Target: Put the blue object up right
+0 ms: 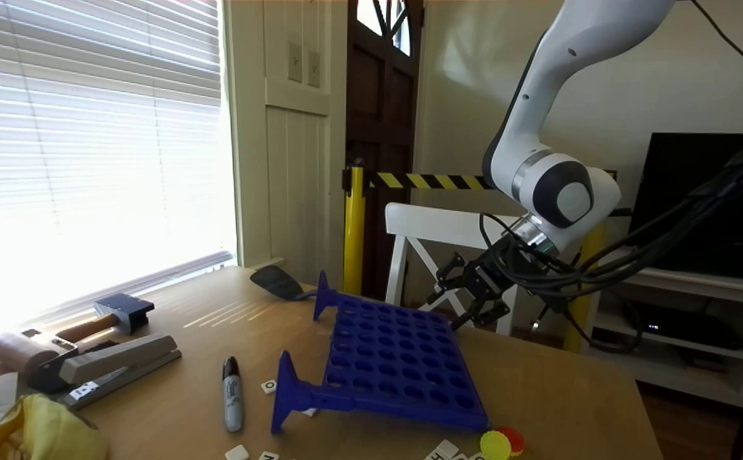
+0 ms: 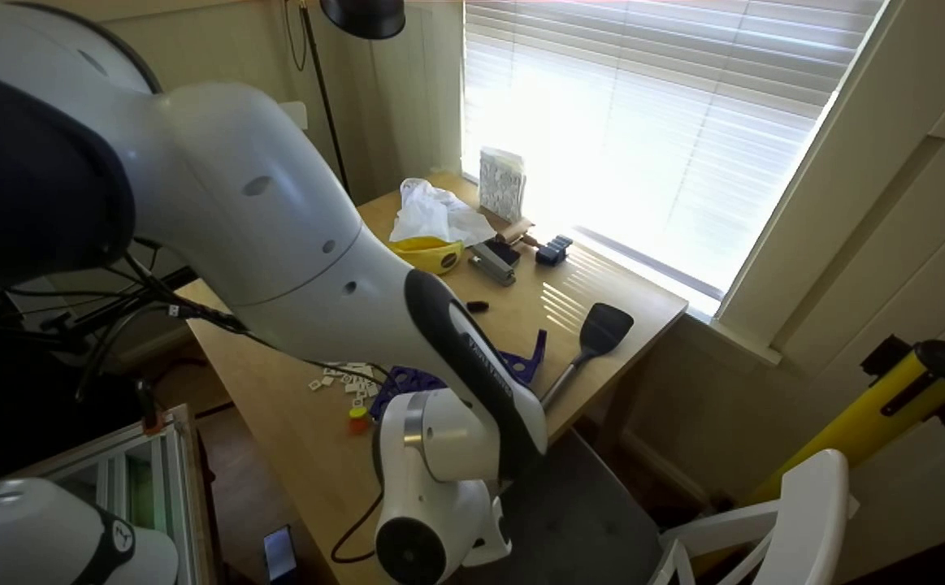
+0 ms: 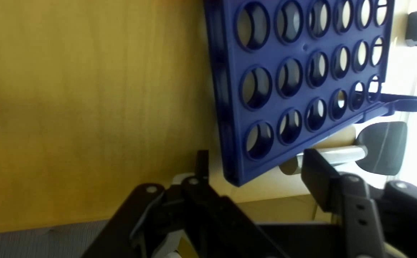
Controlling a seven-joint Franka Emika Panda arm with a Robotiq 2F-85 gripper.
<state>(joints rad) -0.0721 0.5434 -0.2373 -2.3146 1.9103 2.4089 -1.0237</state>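
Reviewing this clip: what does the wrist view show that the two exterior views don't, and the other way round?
Only the wrist view: a close look at one corner of the blue panel between the spread fingers of the gripper, with gaps visible on both sides.

Only the exterior views: the stapler, the window blinds and the white arm, each in both exterior views.

Shared by all three: the blue panel, the spatula and the table. The gripper also shows in an exterior view, at the panel's far corner.
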